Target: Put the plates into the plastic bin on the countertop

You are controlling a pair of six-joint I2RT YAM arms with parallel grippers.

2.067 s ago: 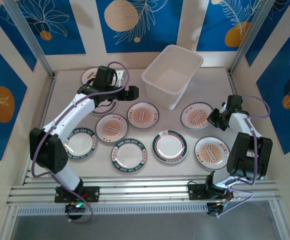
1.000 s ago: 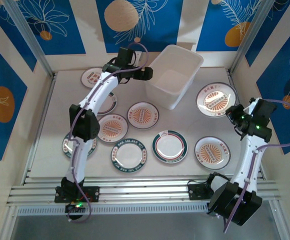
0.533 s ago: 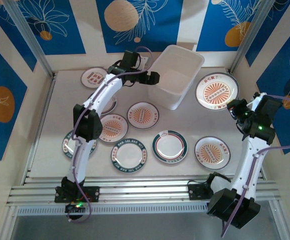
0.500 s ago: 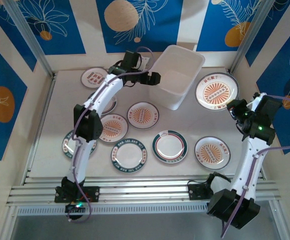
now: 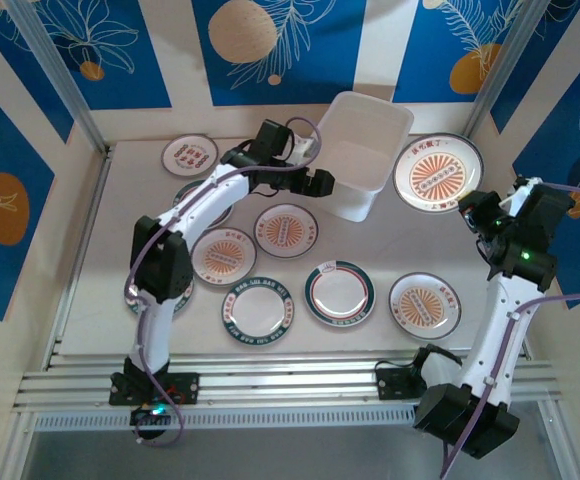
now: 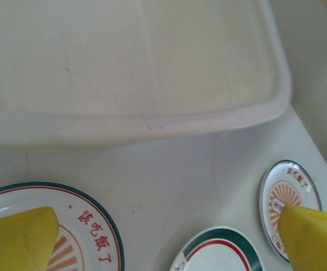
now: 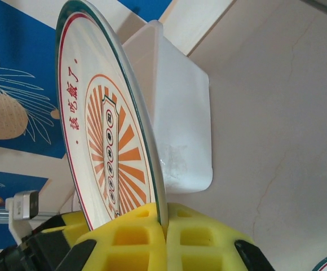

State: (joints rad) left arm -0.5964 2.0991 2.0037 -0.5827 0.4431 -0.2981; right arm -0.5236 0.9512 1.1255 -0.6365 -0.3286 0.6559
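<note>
One plate (image 5: 438,172) is being held in your right jaws, clamped shut on its rim; the plastic bin (image 5: 365,150) is sitting just left of them. Your left jaws are gaping empty.

1. The raised plate (image 7: 104,130) is glossy, white glaze under printed colour.
2. The plastic bin (image 5: 368,150) is milky translucent plastic, smooth, faintly scuffed.
3. The countertop (image 7: 276,141) looks matt, with hairline cracks.
4. The right gripper (image 7: 164,223) has matt yellow moulded pads (image 7: 132,240).
5. The rail (image 5: 290,385) is brushed metal.
</note>
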